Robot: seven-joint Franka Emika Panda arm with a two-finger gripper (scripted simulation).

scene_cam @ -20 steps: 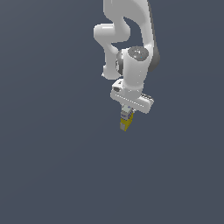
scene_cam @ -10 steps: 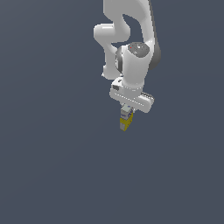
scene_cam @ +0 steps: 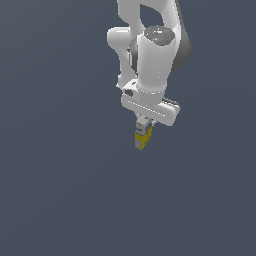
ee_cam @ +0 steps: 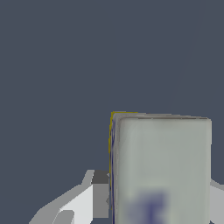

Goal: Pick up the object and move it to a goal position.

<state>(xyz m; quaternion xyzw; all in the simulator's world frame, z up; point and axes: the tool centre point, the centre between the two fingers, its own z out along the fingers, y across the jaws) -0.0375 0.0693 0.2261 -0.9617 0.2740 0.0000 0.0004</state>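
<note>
Carton-like box (scene_cam: 143, 137): small and rectangular, with a yellow lower body and a white-grey upper part carrying bluish marks. In the exterior view it hangs directly below the white gripper (scene_cam: 144, 128), its upper part tucked between the two fingers and its yellow lower end projecting beneath them. The box is narrower than the wide white gripper body above it. It stands roughly upright, tilted slightly.

Gripper state: the fingers are closed against the box, clamping it from two opposite sides. In the wrist view one finger (ee_cam: 89, 194) lies directly beside the box's edge, and part of the other shows at the far side of the box.

Wrist view: the pale grey-white top face of the box (ee_cam: 161, 168) fills much of the frame, with a blurred bluish mark on it and a thin yellow strip visible along one edge.

Arm: the white Panda arm (scene_cam: 152, 55) extends down from the top of the exterior view, wrist pointing downward. The surroundings are a uniform dark grey-blue surface (scene_cam: 55, 190); whether the box touches it cannot be determined.
</note>
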